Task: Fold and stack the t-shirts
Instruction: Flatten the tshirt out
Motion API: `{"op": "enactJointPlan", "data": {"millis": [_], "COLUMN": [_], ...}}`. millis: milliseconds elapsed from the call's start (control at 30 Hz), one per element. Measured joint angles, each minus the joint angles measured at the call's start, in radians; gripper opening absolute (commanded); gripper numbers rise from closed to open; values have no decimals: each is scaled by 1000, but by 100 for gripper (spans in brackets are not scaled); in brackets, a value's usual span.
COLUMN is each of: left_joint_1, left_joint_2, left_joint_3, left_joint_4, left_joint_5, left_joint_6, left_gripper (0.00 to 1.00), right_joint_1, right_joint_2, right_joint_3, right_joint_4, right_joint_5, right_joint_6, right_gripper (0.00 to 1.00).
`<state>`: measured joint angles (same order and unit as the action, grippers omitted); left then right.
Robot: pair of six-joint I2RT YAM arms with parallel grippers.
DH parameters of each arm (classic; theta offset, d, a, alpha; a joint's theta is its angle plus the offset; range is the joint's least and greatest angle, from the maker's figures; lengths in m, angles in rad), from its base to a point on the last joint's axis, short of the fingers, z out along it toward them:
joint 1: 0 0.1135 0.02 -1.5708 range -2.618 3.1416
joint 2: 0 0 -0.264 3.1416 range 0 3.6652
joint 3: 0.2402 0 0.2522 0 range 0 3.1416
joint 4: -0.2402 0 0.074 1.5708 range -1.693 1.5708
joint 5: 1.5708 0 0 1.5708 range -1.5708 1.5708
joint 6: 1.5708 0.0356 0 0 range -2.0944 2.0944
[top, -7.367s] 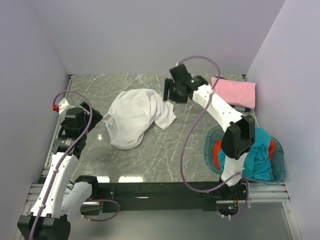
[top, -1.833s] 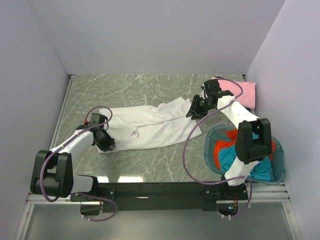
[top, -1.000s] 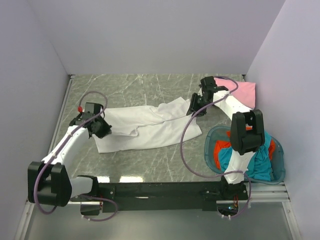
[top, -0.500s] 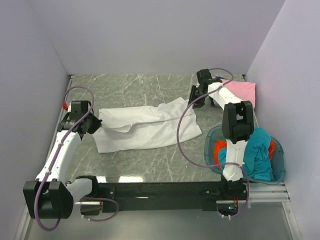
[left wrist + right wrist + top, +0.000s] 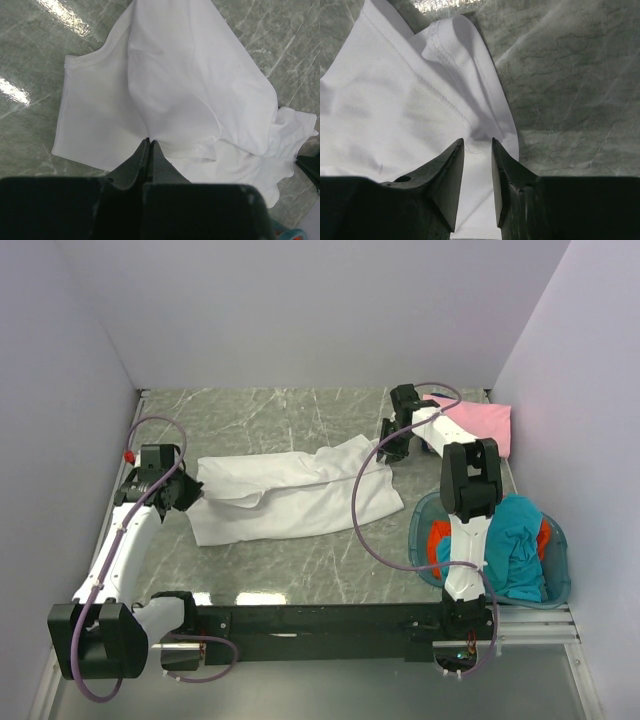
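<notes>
A white t-shirt lies stretched in a long band across the marble table. At its left end my left gripper is shut on a pinch of the white cloth, the fingertips pressed together. My right gripper hovers over the shirt's right end near the back. Its jaws stand a little apart, with white cloth showing beneath the gap. A pink t-shirt lies folded at the back right. A teal t-shirt and an orange-red t-shirt sit bunched in the basket.
The round blue basket stands at the near right, beside the right arm's base. Lilac walls close in the table on the left, back and right. Bare marble shows in front of the white shirt.
My left gripper has come down and shut at the shirt's left end. My right gripper has shifted down and to the right, and the shirt now lies more spread out.
</notes>
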<state>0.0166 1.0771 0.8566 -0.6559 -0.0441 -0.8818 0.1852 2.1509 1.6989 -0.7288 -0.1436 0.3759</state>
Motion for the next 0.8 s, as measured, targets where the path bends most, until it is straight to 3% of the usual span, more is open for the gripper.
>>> {"op": "enactJointPlan", "data": {"millis": [333, 800], "left_joint_1": [0, 2], "left_joint_2": [-15, -16], "left_joint_3": [-30, -32], "left_joint_4": [0, 1], "left_joint_5": [6, 14], "left_joint_6": [0, 1], "left_gripper": [0, 0], "right_joint_1": [0, 0], "right_joint_2": [2, 22], "right_joint_3": [1, -4], "right_joint_4": [-2, -5], "right_joint_5": [-19, 3], "right_joint_6": [-3, -14], "right_gripper": [31, 32]}}
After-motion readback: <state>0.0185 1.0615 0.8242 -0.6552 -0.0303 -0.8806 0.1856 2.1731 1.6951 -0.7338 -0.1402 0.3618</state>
